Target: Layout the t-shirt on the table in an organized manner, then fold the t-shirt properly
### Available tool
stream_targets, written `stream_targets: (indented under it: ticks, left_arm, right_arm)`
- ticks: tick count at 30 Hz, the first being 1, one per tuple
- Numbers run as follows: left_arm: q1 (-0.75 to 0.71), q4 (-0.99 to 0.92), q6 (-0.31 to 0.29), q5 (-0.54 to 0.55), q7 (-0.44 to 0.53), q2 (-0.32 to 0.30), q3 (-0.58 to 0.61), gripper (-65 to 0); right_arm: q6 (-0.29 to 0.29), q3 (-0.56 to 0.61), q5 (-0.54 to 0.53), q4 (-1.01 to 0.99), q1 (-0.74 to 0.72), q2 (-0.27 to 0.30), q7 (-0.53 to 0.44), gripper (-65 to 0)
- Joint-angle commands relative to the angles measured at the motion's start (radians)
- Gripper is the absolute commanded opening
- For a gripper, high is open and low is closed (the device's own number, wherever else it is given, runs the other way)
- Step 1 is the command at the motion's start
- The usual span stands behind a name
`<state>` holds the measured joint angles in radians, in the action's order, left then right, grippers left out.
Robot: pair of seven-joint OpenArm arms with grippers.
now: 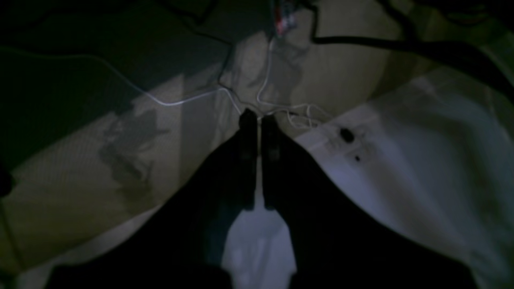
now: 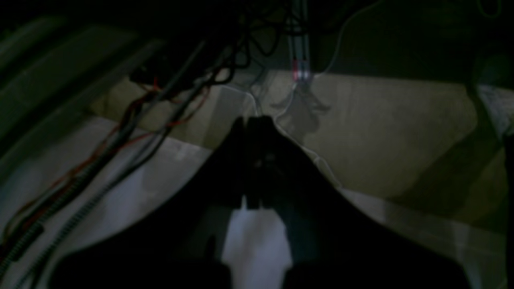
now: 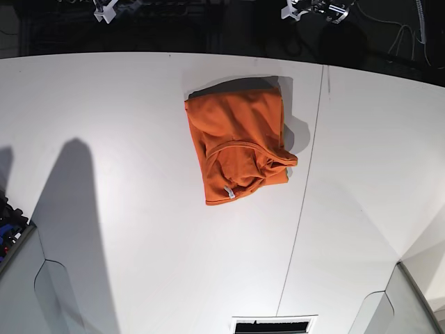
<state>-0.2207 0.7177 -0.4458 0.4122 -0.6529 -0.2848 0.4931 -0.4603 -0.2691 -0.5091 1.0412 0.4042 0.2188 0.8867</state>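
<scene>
Near table (image 3: 104, 209) centre, just left of dark seam (image 3: 309, 167): shirt (image 3: 236, 142), crumpled into rough rectangle, layers bunched, white tag (image 3: 229, 193) at near-left corner. Long axis runs roughly far-to-near, slightly tilted; collar side likely nearer tag, not certain. Judged light, limp, non-slip, not fragile; will drape and drag when lifted. Best hold: pinch free outer edge or corner, one per arm, then spread. Left gripper (image 1: 259, 116) nearly closed, holding nothing. Right gripper (image 2: 253, 118) fully closed, empty. Both well away from shirt.
</scene>
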Motion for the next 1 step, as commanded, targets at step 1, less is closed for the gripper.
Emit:
stream_targets:
  ticks: [1]
  left_arm:
    - [0.002,0.002,-0.007,0.0,0.024,0.003,0.004,-61.8]
  right_arm:
    - [-0.007,-0.003,-0.009,0.007,0.0,0.011,0.007,-65.0]
